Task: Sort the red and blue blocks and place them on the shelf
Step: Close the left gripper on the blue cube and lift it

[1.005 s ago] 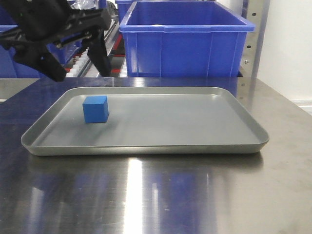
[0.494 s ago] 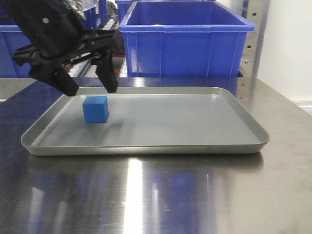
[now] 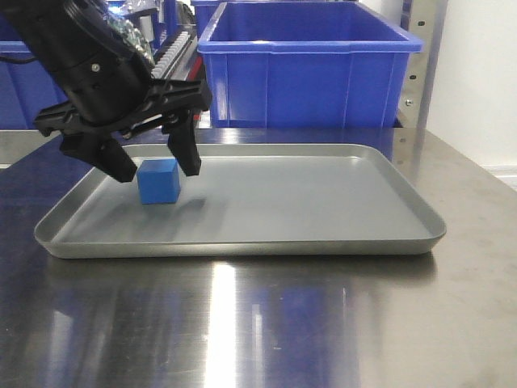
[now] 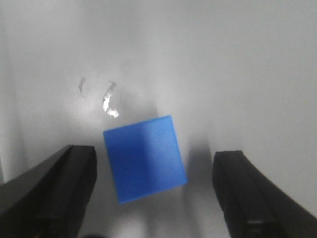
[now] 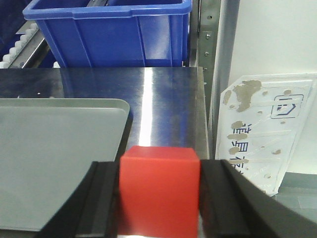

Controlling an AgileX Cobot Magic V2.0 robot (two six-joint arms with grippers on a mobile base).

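- Blue block (image 3: 158, 181) sat flat on the grey tray (image 3: 242, 244), in the tray's left part and towards its far rim as the front camera saw it.
- The left gripper (image 3: 158, 171) hung directly over that block with its jaws spread wide, one black finger (image 3: 187, 153) on each side of it.
- In the front view the fingertips reached down level with the upper part of the block.
- In the left wrist view a clear gap showed on both sides, so neither finger touched the block. The block lay turned at a slight angle to the fingers and sat closer to the finger on the picture's left.
- The red block (image 5: 159, 191) was clamped between the fingers (image 5: 104, 203) of the right gripper (image 5: 159, 196), which pressed on its two sides.
- Beyond the held red block, the right wrist view showed a rounded corner of the tray and a strip of bare steel tabletop (image 5: 163, 99).
- A large blue bin (image 3: 307, 81) stood on the shelf (image 3: 420, 65) behind the table, well apart from both blocks.
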